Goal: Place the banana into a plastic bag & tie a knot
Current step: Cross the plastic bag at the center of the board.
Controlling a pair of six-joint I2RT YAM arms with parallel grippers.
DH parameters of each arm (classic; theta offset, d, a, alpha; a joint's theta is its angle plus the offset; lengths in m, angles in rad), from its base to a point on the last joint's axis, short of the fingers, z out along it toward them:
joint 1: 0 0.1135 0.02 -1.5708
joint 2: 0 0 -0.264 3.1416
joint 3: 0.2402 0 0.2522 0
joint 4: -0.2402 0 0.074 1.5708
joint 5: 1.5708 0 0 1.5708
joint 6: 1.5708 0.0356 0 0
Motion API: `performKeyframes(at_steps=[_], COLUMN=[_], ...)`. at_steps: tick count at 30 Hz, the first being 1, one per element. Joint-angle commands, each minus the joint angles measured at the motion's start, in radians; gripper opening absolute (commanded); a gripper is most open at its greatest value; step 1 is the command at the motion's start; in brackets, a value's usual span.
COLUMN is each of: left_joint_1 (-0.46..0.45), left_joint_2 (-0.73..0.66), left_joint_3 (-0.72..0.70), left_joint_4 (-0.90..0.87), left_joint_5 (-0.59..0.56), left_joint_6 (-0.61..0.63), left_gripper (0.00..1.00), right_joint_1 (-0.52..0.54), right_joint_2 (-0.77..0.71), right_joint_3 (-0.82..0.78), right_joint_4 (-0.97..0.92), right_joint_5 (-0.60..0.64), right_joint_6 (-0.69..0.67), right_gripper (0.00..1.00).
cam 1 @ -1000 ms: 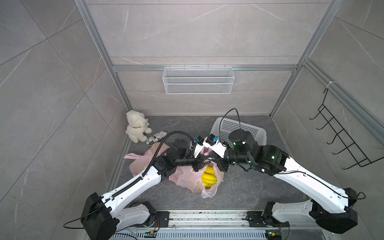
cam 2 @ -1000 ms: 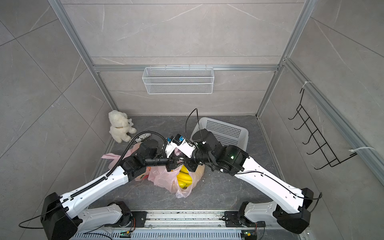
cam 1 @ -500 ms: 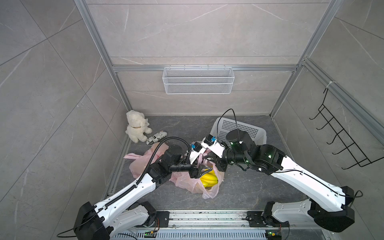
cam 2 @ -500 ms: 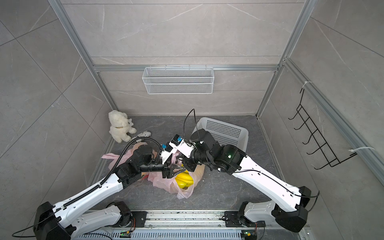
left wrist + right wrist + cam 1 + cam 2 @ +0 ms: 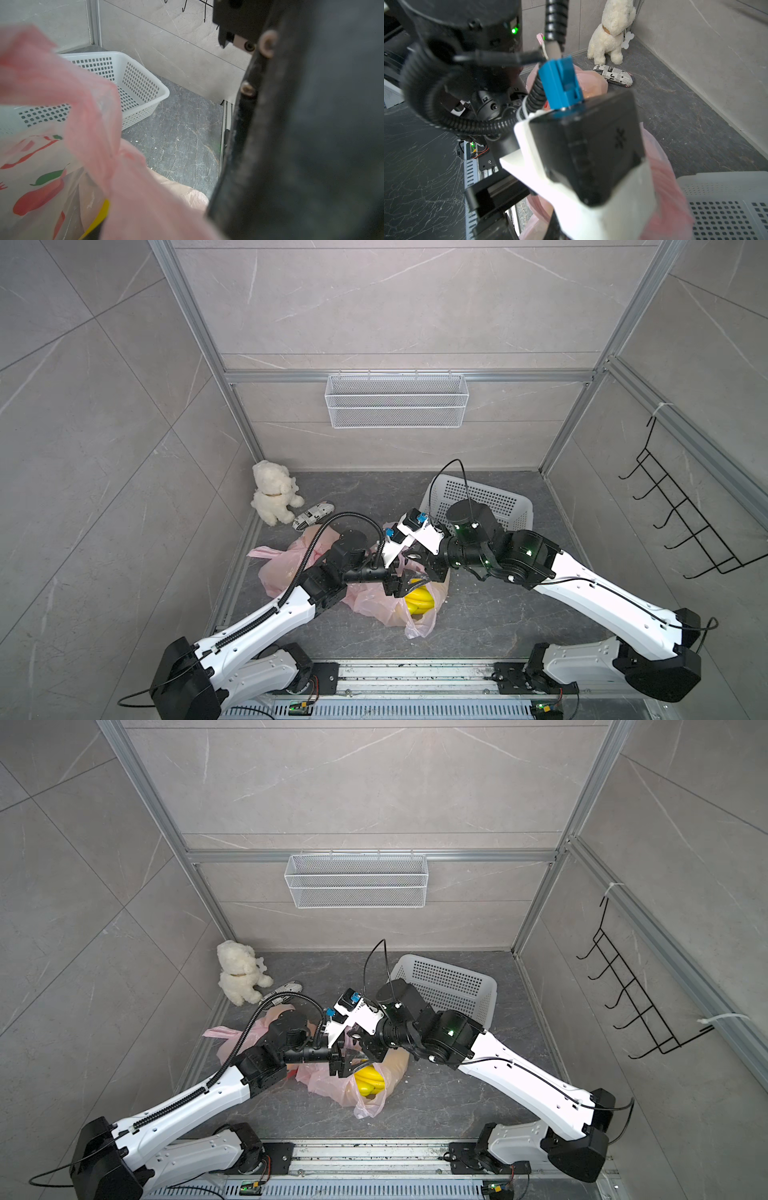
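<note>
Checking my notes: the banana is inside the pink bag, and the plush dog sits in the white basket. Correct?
Wrong about the plush dog: it sits on the floor in the far corner, apart from the white basket, as both top views show.

Plush dog (image 5: 272, 497) (image 5: 239, 977) sits upright in the far-left corner of the worktop, w/ a bone-shaped tag beside it in the right wrist view (image 5: 610, 35). Newsprint pouch (image 5: 313, 516) (image 5: 614, 75) lies flat just beside it, twd the middle. White perforated basket (image 5: 484, 487) (image 5: 446, 966) (image 5: 137, 89) stands near the far-right corner. Wire mesh shelf (image 5: 397, 402) (image 5: 357, 880) hangs on the back wall rail. Black hook rack (image 5: 690, 510) hangs on the right wall, zip-tied at top.
</note>
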Motion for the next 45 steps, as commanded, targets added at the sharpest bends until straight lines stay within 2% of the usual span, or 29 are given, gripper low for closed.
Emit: performKeyframes(at_steps=[1,5,9,15,22,29,41,45], left_joint_1=[-0.002,-0.002,-0.002,-0.001,-0.001,-0.001,-0.002,-0.002], left_joint_2=[-0.011,-0.011,-0.005,0.011,-0.065,-0.047,0.007,0.005], left_joint_3=[0.006,0.008,0.009,0.027,-0.049,-0.053,-0.038,-0.053], left_joint_4=[0.085,0.093,0.115,0.094,0.128,0.165,0.278,0.340], left_joint_5=[-0.078,-0.143,-0.137,-0.164,-0.316,-0.347,-0.269,-0.259], left_joint_6=[-0.014,-0.021,-0.027,-0.020,0.001,0.007,0.010,0.010], left_gripper=[0.69,0.63,0.61,0.49,0.56,0.61,0.64,0.61], right_joint_1=[0.007,0.013,0.019,0.020,0.020,0.019,0.020,0.021], right_joint_2=[-0.011,-0.025,-0.034,-0.033,-0.055,-0.033,0.013,0.026], right_joint_3=[-0.025,-0.047,-0.071,-0.079,-0.107,-0.108,-0.103,-0.107], right_joint_4=[0.035,0.015,0.023,0.031,0.033,0.045,0.082,0.086], right_joint_5=[-0.047,-0.090,-0.129,-0.153,-0.115,-0.150,-0.227,-0.230], right_joint_6=[0.016,0.013,0.022,0.040,0.064,0.080,0.105,0.112], right_gripper=[0.00,0.00,0.00,0.00,0.00,0.00,0.00,0.00])
